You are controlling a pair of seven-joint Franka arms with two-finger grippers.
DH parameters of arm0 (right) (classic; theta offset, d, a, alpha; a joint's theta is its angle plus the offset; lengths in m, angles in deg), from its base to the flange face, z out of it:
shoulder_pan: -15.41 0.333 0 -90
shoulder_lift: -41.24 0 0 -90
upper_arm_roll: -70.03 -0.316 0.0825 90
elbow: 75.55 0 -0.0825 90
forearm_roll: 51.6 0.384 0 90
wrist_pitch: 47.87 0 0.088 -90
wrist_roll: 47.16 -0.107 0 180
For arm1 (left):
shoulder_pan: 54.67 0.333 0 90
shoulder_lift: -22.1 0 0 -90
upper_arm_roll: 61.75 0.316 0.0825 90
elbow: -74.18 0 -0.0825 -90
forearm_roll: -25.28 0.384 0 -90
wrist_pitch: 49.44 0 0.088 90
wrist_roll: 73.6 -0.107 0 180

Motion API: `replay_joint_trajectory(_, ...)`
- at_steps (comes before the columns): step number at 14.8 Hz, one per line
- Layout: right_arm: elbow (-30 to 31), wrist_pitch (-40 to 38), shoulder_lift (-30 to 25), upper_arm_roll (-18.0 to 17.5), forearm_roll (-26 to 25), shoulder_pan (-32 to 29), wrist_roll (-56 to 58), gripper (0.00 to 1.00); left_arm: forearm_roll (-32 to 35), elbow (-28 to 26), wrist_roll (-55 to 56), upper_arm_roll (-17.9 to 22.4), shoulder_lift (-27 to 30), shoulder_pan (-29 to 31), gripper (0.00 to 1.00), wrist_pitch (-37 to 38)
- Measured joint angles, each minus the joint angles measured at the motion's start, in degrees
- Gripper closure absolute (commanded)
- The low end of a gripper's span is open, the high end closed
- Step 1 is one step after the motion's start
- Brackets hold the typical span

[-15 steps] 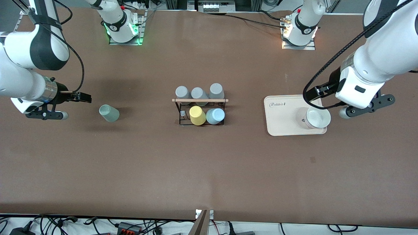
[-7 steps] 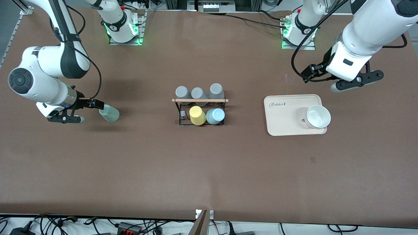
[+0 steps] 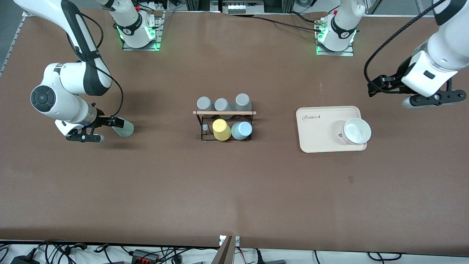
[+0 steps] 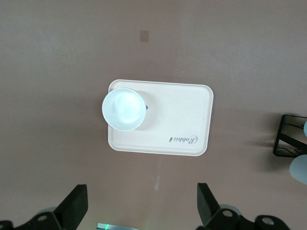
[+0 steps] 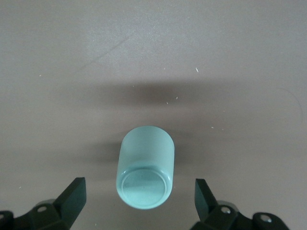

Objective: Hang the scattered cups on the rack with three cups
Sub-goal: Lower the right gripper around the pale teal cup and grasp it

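The pale mint green cup (image 3: 126, 129) lies on its side toward the right arm's end of the table. My right gripper (image 3: 114, 121) is open above the cup, its fingers not yet on either side of it. In the right wrist view the cup (image 5: 146, 163) lies beyond the open gripper (image 5: 139, 186). The black rack (image 3: 205, 137) stands mid-table with a wooden dowel (image 3: 224, 112). Three grey cups (image 3: 222, 105) sit on its side farther from the front camera. A light blue cup (image 3: 241, 130) and a yellow cup (image 3: 220, 129) sit on the nearer side. My left gripper (image 3: 377, 87) is open and empty above the table.
A cream tray (image 3: 317, 128) with a white bowl (image 3: 356, 131) lies toward the left arm's end of the table. The left wrist view shows the tray (image 4: 182, 120), the bowl (image 4: 123, 109), the rack's corner (image 4: 287, 139) and the open left gripper (image 4: 139, 213).
My right gripper came down toward the mint cup but is still above it. My left arm moved away from over the tray toward its own end of the table.
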Motion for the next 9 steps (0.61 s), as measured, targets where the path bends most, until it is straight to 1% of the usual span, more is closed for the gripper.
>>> replay_joint_trajectory(3,1.5,2.9,0.9,0.0,0.0,0.0,0.0,0.0,-0.4,0.1,-0.3,-0.3,0.0,-0.1,0.0,-0.1)
replay_joint_trajectory(9,4.2,6.1,2.7,0.0,0.0,0.1,0.0,0.0,-2.3,0.7,-0.3,-0.2,0.2,-0.1,0.0,0.9)
